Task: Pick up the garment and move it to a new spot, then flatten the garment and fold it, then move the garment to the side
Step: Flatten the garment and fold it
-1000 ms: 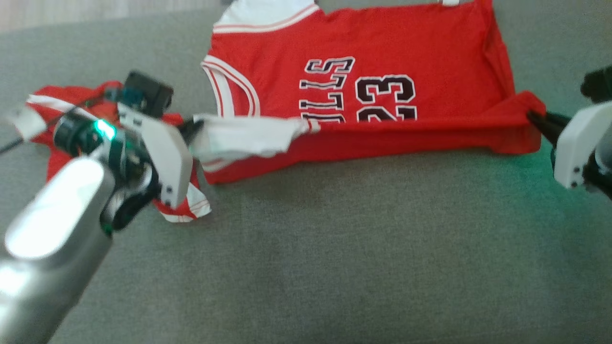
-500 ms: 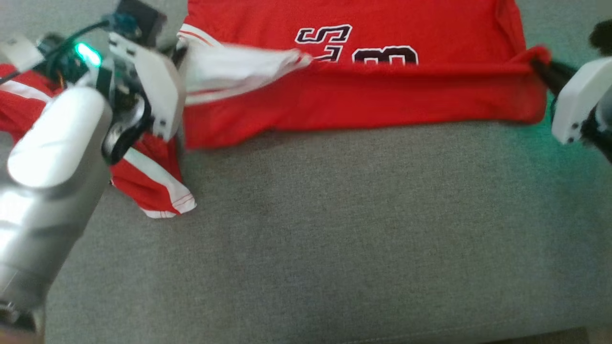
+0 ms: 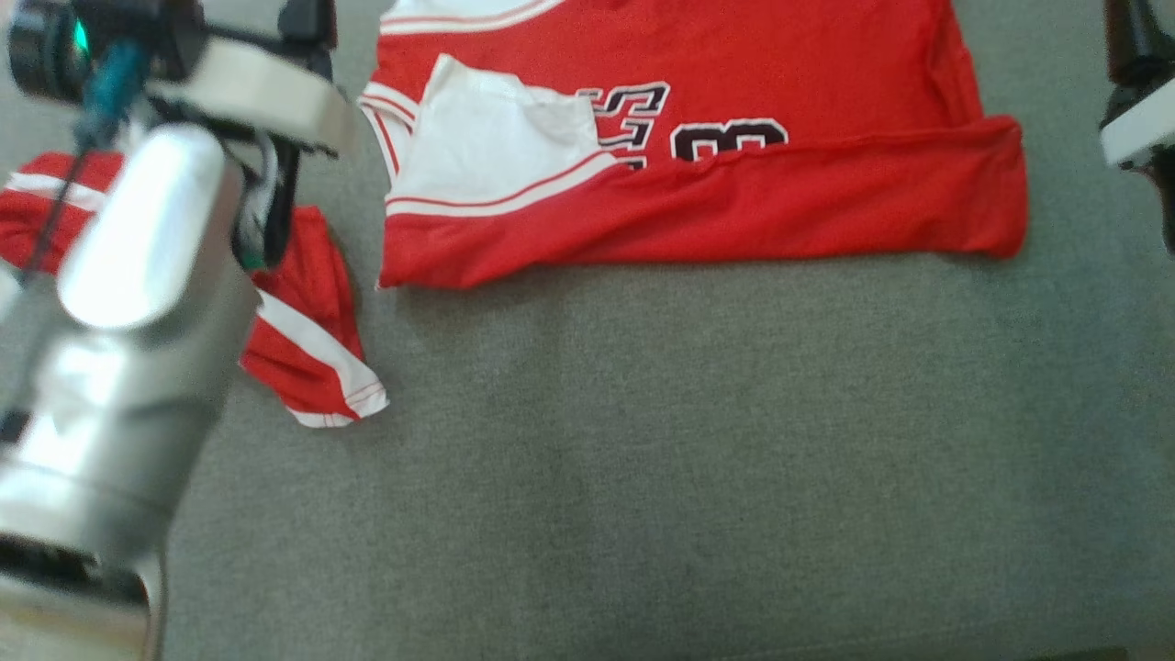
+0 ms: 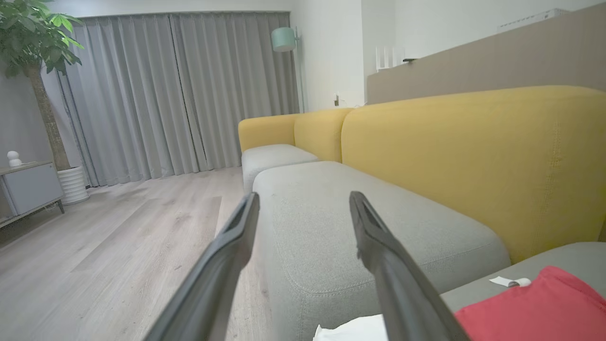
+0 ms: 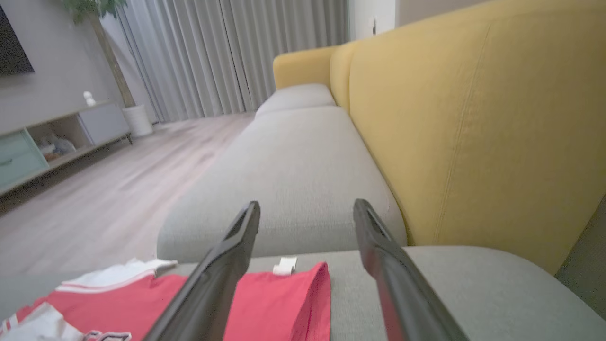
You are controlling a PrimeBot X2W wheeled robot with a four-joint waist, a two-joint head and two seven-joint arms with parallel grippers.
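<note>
Garment (image 3: pixel 780 207): smooth red fabric, hem folded over.

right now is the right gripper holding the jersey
No, the right gripper is open, and the jersey lies free of its fingers.

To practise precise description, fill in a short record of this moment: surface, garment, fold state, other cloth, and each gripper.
surface: grey sofa seat, with a yellow backrest behind it
garment: red jersey with white trim, lying on the seat
fold state: near long edge turned up over the lettering; white panel showing at its left end
other cloth: red-and-white cloth, crumpled, left of the jersey
left gripper: open, holding nothing
right gripper: open, holding nothing
</note>
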